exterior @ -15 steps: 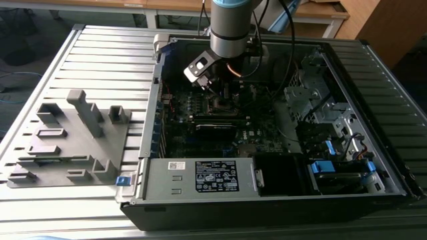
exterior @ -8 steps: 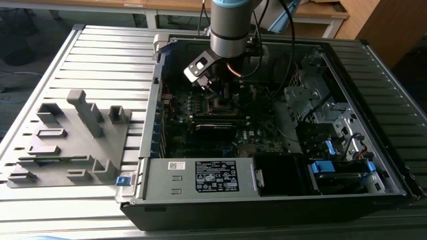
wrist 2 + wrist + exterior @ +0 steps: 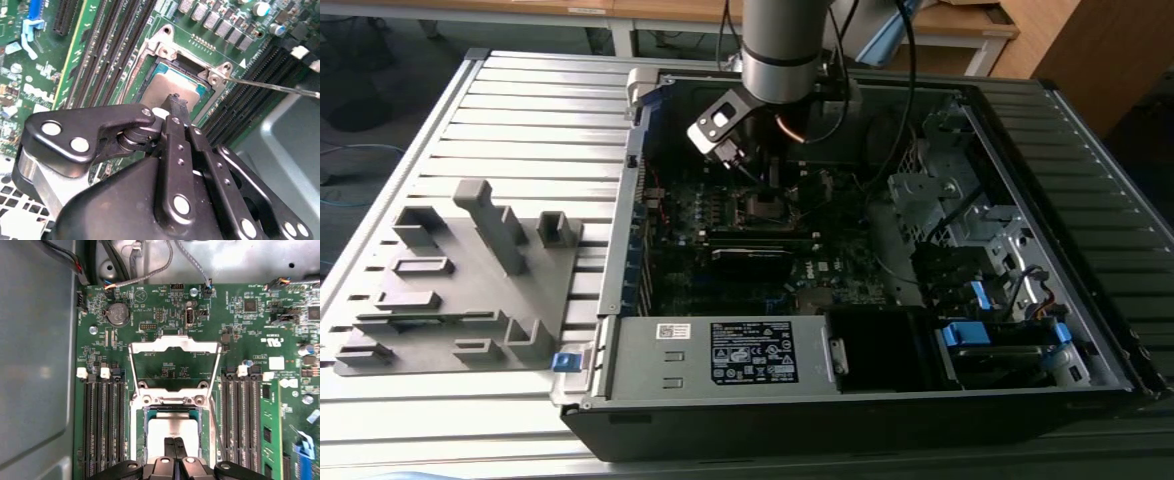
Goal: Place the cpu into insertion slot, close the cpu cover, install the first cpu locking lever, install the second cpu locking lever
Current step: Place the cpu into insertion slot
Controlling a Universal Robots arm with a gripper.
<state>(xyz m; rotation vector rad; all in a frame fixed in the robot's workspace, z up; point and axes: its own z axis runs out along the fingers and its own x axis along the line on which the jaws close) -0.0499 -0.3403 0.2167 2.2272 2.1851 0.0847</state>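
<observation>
1. Currently, the gripper (image 3: 175, 441) is hanging directly over the cpu (image 3: 172, 429). Its two fingers are pressing together with nothing showing between them. In the second wrist view one fingertip (image 3: 176, 101) is sitting at the chip's metal top, though whether it is touching cannot be told.
2. The cpu is lying flat inside the insertion slot (image 3: 184, 63) with its dull silver face up. The slot is sitting on the green motherboard (image 3: 240, 335), between two banks of long black memory slots (image 3: 102, 425).
3. The cpu cover (image 3: 175, 344) is standing open, swung back on its hinge just beside the slot, and the board is showing through its square cut-out. The closing step is not yet done.
4. One thin locking lever (image 3: 270, 86) is projecting free from a corner of the socket frame and is not latching anything.
5. Handling, as a judgement: the cpu is looking light, rigid and smooth-topped, so a bare finger is likely to slip on it. Its underside and the slot's contacts are probably fragile. Opposite edges are offering the safest hold, and off-centre downward pressure is risking damage.
6. The cover is looking like thin, stiff sheet metal, and its free cross-bar is probably giving the best leverage. The lever is likely springy wire, best pushed near its free end.
</observation>
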